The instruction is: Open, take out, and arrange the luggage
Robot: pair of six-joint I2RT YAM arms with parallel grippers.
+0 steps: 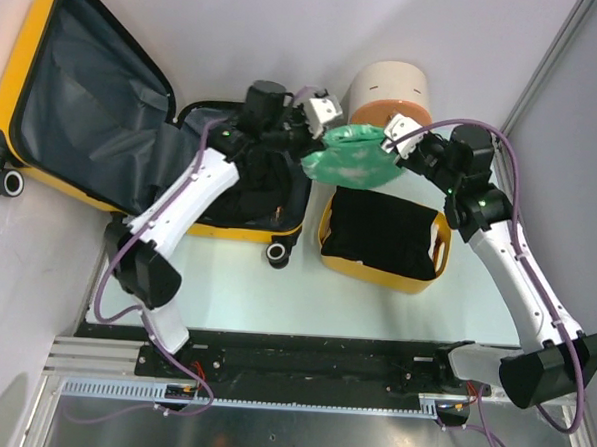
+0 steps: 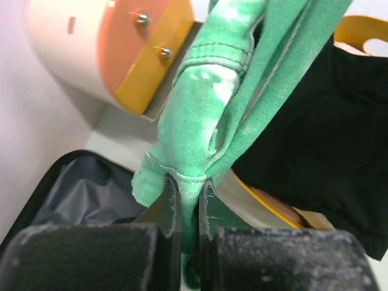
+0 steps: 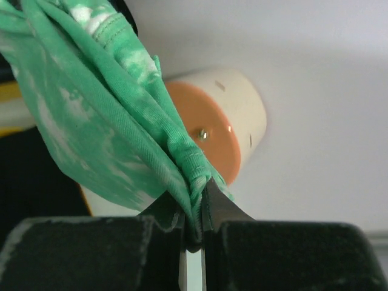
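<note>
**A:** Where does the luggage sit?

**B:** The luggage [image 1: 85, 92] lies open at the upper left of the overhead view. Its lid is thrown back toward the wall with the dark lining showing. The lower half is at centre-left, partly under the left arm.

**A:** And the jaws?

**B:** The left gripper [image 2: 185, 188] has its jaws pinched together on a hem of the green garment [image 1: 354, 158]. The right gripper [image 3: 194, 200] is clamped the same way on a bunched edge at the other end. The garment hangs between them, above the gap between the luggage and the yellow bin [image 1: 376, 276].

**A:** How should the step be done?

**B:** It looks like a carry to the bin, which already holds black cloth [image 1: 383, 233]. Both grips are thin, on the hem only, so I would move the arms at one pace. That way the fabric neither pulls free nor sags. It should stay above the bin's rim and clear of the cream-and-orange cylinder [image 1: 386, 88] just behind. Then lower it flat and open both sides together.

**A:** What about the surface and the room?

**B:** The desk [image 1: 305, 294] is pale and smooth, so cloth would slide on it easily. Plain light walls close in on the left and at the top of the frame, and there are metal posts at the upper right. A black rail [image 1: 302, 349] runs along the bottom where the arms are bolted. It is tight quarters, so wide swings are risky.
</note>
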